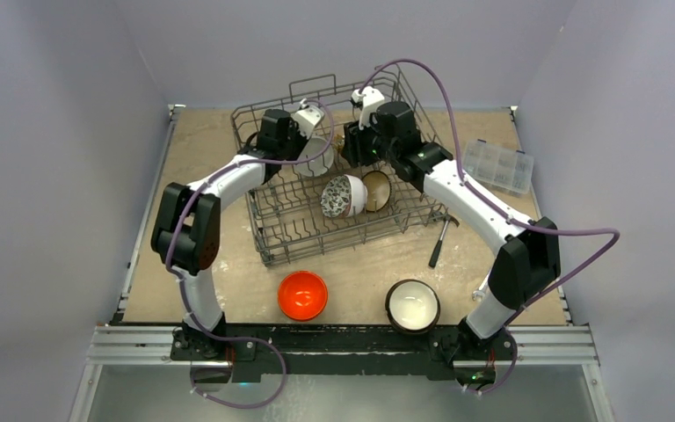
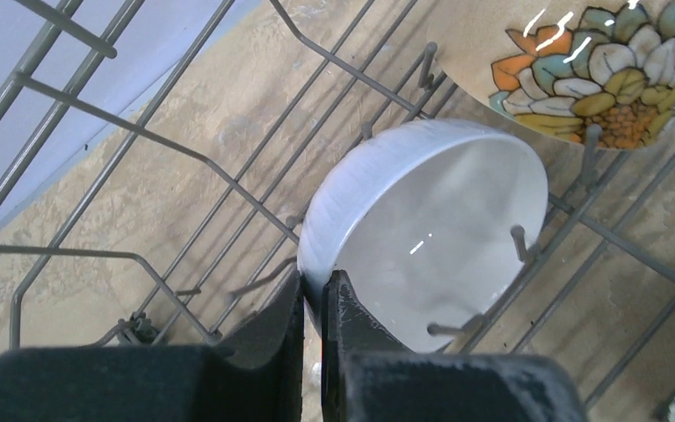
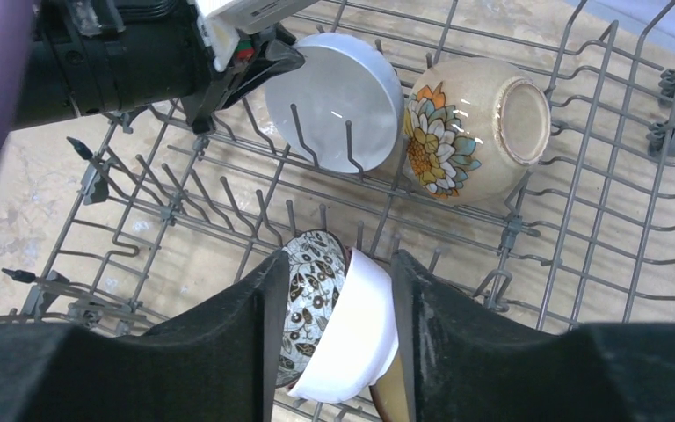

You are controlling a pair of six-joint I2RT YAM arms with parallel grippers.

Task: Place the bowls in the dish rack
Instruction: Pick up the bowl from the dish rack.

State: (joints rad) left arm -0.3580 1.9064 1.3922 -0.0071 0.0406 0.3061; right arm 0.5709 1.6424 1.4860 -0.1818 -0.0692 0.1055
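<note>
- Progress about two-thirds by visible count: four bowls in the dish rack [image 1: 299, 224], two on the worktop [image 1: 352, 272].
- Left claw [image 2: 315, 303] pinched narrow on the rim of the white bowl [image 2: 422, 246]. The bowl is tilted among the tines at the rack's 12 o'clock end and not yet released.
- Flower bowl [image 3: 470, 127] sits on its side, touching the white one.
- Patterned bowl [image 3: 309, 303] and brown bowl [image 1: 376, 190] are side by side near the rack's middle.
- Right claw [image 3: 341, 264] is wide and holds nothing, over the rack.
- Left to load: orange bowl [image 1: 303, 294] at 6 o'clock of the rack, dark bowl [image 1: 412, 305] at 5 o'clock.
</note>
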